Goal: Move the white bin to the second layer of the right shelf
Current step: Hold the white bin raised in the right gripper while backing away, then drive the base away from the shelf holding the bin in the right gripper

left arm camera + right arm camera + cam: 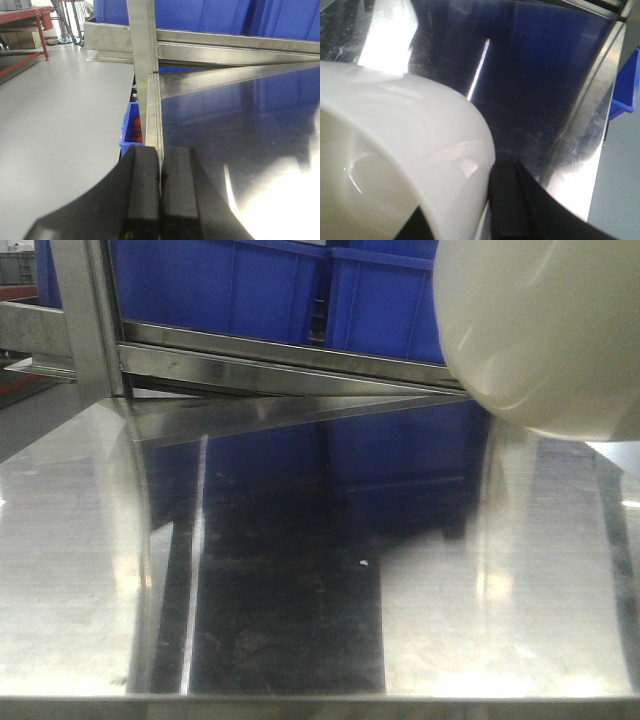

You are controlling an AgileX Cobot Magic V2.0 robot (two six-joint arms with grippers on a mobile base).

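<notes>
The white bin [395,165] is right up against the right hand [470,205]. The hand pinches the bin's wall. One black finger [512,205] sits on the outside of the wall. A small dark bit shows on the other side of the wall, but it is too cut off to see well. In the wrist view the bin lies to the left of that finger and fills the lower left of the picture.

In the front view the bin is at the top right, over the back right part of the shiny steel table [300,570]. Its round bottom looks a little way above the table, but it is hard to be sure that they do not touch. The top and right side of the bin are cut off, so its rim and the hand do not show there.

Behind the table are blue crates [230,285] above a steel shelf rail [290,365]. Only their lower parts show.

The left hand [160,200] is at the left edge of the table. Its two black fingers are pressed together with nothing between them. Its lower part is cut off. Below the table edge a small blue box [131,132] peeks out, mostly hidden, next to the grey floor [60,125].
</notes>
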